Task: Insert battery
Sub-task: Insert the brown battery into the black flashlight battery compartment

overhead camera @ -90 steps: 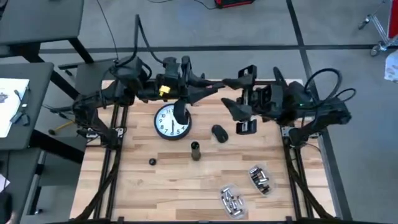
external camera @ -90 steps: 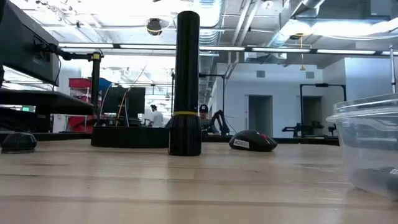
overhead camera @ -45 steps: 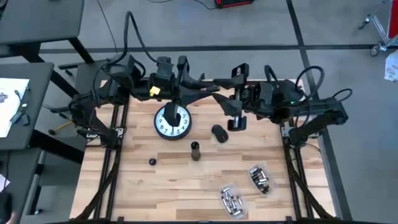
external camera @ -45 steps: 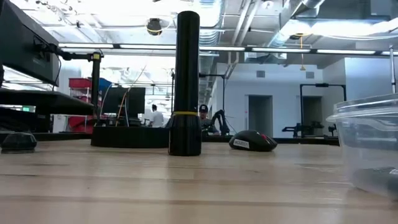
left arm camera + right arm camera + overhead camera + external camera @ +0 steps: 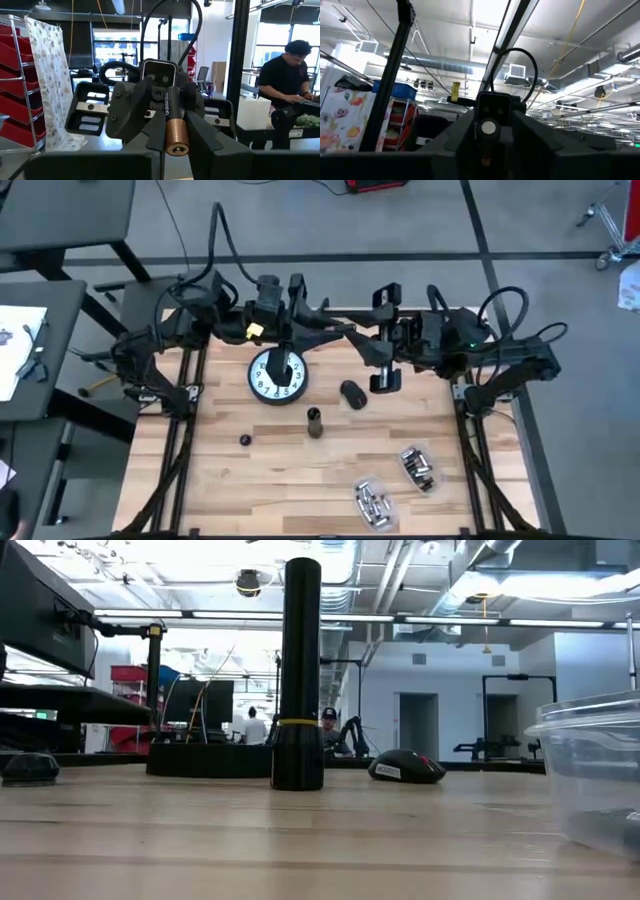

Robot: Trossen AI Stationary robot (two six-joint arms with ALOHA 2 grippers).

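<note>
A black flashlight point(image 5: 314, 421) stands upright on its wide end near the table's middle, also seen in the low view point(image 5: 301, 670). Its small black cap point(image 5: 245, 440) lies to its left. Silver batteries lie in two clear containers point(image 5: 372, 503) point(image 5: 419, 468) at the near right. My left gripper point(image 5: 335, 320) and my right gripper point(image 5: 372, 328) hover over the table's far edge, facing each other. Both are closed around a battery held between them, and neither shows in the low view.
A round white clock point(image 5: 277, 374) lies face up at the far left under my left arm. A black computer mouse point(image 5: 352, 393) lies right of it. Bare wooden table point(image 5: 230, 490) spreads across the near left.
My right gripper has gone from above the spot beside the mouse toward the table's far edge and a little to the left, closer to my left gripper, then stayed there. The things on the table have kept still.
</note>
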